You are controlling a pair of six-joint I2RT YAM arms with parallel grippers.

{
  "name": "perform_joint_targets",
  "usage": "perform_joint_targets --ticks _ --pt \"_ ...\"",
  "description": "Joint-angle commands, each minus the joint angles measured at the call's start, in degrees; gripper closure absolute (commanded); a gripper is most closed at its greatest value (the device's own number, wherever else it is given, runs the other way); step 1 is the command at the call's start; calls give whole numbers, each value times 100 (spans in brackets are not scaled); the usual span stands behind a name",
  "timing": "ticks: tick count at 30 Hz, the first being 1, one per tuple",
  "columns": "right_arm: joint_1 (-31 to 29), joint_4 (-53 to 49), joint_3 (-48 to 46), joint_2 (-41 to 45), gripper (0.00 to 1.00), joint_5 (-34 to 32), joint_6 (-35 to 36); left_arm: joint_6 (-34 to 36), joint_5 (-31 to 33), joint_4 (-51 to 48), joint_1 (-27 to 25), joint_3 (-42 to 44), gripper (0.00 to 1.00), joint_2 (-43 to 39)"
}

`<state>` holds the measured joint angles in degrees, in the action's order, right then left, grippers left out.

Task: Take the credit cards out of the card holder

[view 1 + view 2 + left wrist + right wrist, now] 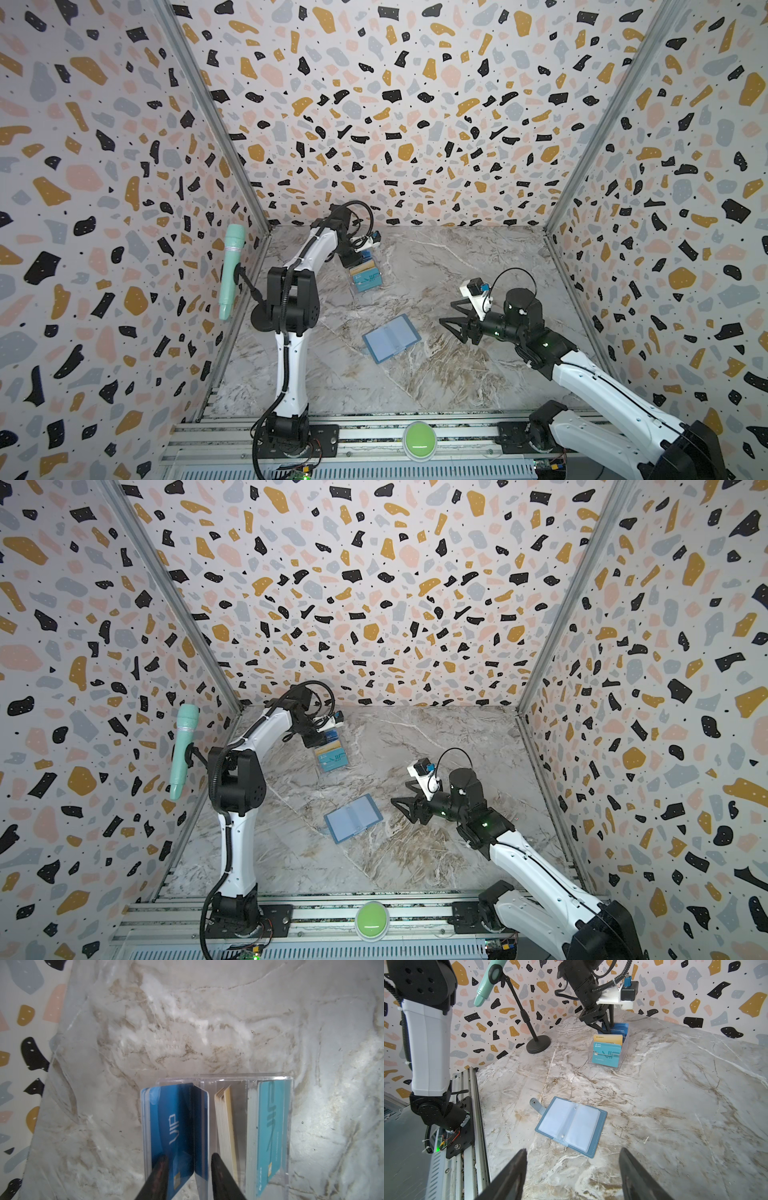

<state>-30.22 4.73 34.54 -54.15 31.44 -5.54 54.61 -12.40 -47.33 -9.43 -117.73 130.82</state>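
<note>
Walls: terrazzo-print walls [407, 104] on three sides, showing black, ochre, pink and grey chips on white | Corners: metal posts [216, 124] ran up both back corners | Surface: marble-pattern tabletop [457, 374], grey-white with brown veining | Front: aluminium rail [374, 434] carried a green dome button [419, 439] | Light: even and diffuse, with mild glare on the marble.

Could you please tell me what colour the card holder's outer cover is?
The card holder is slate blue, seen best in the right wrist view.
</note>
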Motion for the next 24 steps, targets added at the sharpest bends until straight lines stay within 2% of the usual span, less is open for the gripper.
perform_joint_targets --ticks 1,12,16,19,21,24 --pt "16 109 -44 131 30 -31 -41 -212 138 306 20 72 61 -371" --pt "23 145 -105 250 30 -109 -60 -715 908 1012 23 241 59 -488" --pt "22 158 -106 248 30 -235 -67 -864 960 1178 21 345 59 -624" --pt "23 142 -101 264 30 -616 -71 -1205 1002 1296 20 350 57 -760" --pt "22 131 -80 318 30 -991 -87 -1485 1099 1376 20 322 50 -883" --pt "25 204 -73 442 29 -1625 -113 -1746 1164 1357 21 227 48 -1090"
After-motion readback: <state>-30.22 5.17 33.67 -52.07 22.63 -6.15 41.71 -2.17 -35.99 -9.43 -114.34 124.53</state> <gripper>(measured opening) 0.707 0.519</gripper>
